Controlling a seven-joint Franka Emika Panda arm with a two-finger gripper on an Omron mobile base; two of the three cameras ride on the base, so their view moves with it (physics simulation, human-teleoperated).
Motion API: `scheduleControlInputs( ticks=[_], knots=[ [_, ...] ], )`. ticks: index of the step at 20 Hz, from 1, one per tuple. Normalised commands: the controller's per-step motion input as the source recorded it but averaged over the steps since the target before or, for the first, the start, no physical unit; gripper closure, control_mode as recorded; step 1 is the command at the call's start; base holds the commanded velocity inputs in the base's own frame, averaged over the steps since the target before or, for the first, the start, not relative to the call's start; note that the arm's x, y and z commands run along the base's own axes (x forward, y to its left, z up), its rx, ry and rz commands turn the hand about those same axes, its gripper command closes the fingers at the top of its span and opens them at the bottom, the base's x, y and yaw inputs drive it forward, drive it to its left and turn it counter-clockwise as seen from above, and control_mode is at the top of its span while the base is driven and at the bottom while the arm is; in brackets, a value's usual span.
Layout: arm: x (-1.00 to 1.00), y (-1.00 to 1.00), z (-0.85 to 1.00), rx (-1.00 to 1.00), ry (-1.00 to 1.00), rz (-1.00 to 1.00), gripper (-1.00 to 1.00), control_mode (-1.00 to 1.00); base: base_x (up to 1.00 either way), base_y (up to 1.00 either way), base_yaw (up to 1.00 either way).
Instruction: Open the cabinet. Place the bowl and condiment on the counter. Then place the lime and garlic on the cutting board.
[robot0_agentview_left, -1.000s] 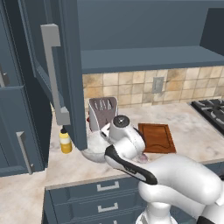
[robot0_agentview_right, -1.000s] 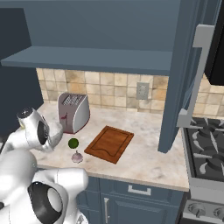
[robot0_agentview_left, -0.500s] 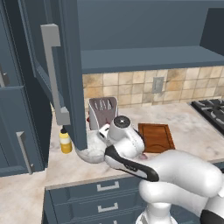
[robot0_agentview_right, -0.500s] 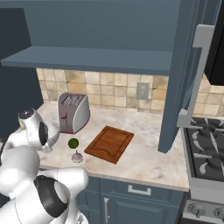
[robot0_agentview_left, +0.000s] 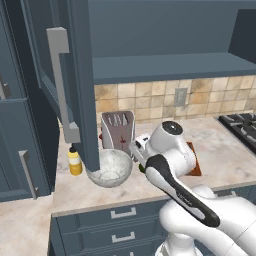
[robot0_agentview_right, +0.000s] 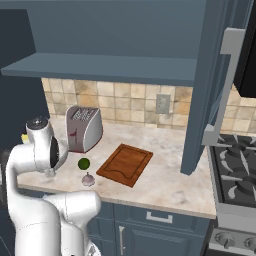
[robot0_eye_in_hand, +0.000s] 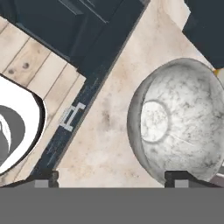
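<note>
The marble bowl (robot0_agentview_left: 110, 167) rests upright on the beige counter (robot0_agentview_left: 70, 192), just under the cabinet's open left door (robot0_agentview_left: 80, 75). The yellow condiment bottle (robot0_agentview_left: 75, 162) stands on the counter to the bowl's left. My gripper (robot0_eye_in_hand: 111, 179) hangs open above the counter's front edge, one of its fingertips (robot0_eye_in_hand: 177, 176) over the bowl's (robot0_eye_in_hand: 179, 120) near rim, nothing held. The lime (robot0_agentview_right: 84, 163) and the garlic (robot0_agentview_right: 88, 179) lie on the counter left of the cutting board (robot0_agentview_right: 125, 164), which is bare. The cabinet's right door (robot0_agentview_right: 205, 85) also stands open.
A toaster (robot0_agentview_left: 117, 131) stands against the tiled wall behind the bowl. The cabinet shelf (robot0_agentview_left: 165, 67) juts out overhead. A gas stove (robot0_agentview_right: 235, 170) sits at the counter's right end. Slate-blue drawers (robot0_agentview_left: 120, 225) run below the counter edge.
The gripper's jaws have spread wide and let go of the bowl, which now sits on the counter. The arm has shifted a little up and to the right.
</note>
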Motion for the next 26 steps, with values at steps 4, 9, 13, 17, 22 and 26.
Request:
scheduleControlInputs(
  ticks=[4,9,13,17,22,26],
  knots=[
    [-0.49,-0.84,0.0,0.15,0.14,-0.23,-1.0,-1.0,0.0,0.0,0.0],
    [-0.19,-0.83,0.0,0.09,0.09,-0.05,-1.0,-1.0,0.0,0.0,0.0],
    [0.0,-0.64,-0.13,0.02,0.02,0.1,-1.0,-1.0,0.0,0.0,0.0],
    [0.09,-0.19,-0.6,-0.03,0.1,0.21,-1.0,-1.0,0.0,0.0,0.0],
    [0.15,0.04,-0.27,-0.11,0.0,0.2,-1.0,-1.0,0.0,0.0,0.0],
    [0.38,0.01,-0.1,-0.07,0.0,0.11,-1.0,-1.0,0.0,0.0,0.0]
  ],
)
